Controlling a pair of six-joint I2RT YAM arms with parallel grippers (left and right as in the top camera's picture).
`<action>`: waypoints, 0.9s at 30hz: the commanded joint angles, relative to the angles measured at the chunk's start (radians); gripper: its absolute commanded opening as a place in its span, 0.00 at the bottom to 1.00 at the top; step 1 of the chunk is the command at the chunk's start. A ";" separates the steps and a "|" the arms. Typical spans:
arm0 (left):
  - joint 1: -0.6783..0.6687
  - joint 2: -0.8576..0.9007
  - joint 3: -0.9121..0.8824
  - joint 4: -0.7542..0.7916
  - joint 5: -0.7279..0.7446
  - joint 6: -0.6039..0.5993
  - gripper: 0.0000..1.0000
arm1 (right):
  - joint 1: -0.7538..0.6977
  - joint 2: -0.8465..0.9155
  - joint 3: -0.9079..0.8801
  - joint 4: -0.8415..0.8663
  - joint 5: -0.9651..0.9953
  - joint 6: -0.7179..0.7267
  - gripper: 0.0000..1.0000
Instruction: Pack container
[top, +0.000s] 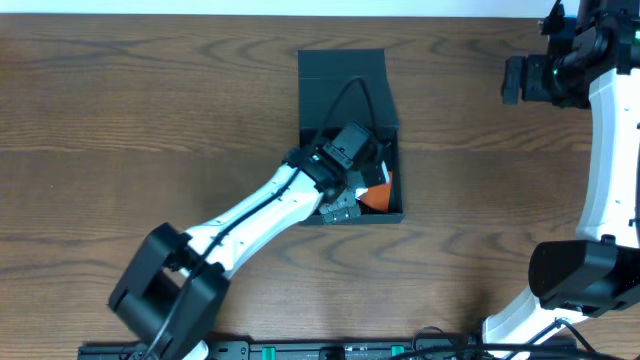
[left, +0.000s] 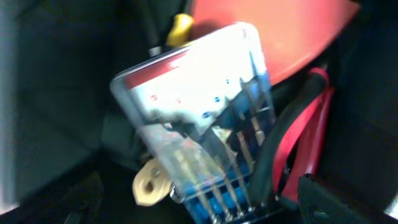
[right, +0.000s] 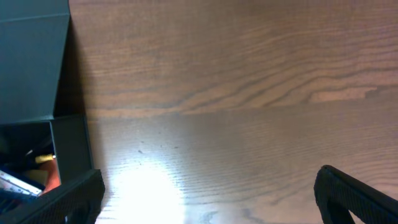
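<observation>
Left gripper (left: 205, 202) first: on its own camera the two fingers (left: 84, 199) sit at the bottom corners of the frame, spread wide and unclenched. As far as this blurred view lets me judge, they grip nothing. Just beyond them lies the clear bit case (left: 205, 112), tilted, with blue ribs at its lower end and a white-and-red label above. To its right run red-and-black handles (left: 298, 130). An orange object (left: 280, 31) fills the top right, a yellow piece (left: 180, 28) shows at top centre, and a tan tag (left: 149, 183) hangs at lower left.

From overhead, all of this sits inside the container (top: 335, 85), the dark teal box at the centre of the table (top: 150, 100). Its flap lid (top: 340, 70) lies open toward the top of the frame, and the left arm reaches down into it.

I see no loose items on the wood, so I judge the filling nearly or fully done. What is left is to lift the arm out and shut the flap.

Farthest off, at upper right, the right gripper (top: 515, 80) hangs over bare table, fingers apart and empty.
</observation>
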 joint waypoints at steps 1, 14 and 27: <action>0.064 -0.126 0.010 -0.002 -0.026 -0.149 0.98 | 0.000 -0.004 -0.005 0.028 -0.005 -0.050 0.99; 0.377 -0.340 0.010 -0.153 -0.017 -0.503 0.98 | 0.015 -0.004 -0.005 -0.080 -0.417 -0.272 0.99; 0.541 -0.316 0.008 -0.148 0.515 -0.778 0.98 | 0.076 0.011 -0.008 0.020 -0.509 -0.131 0.01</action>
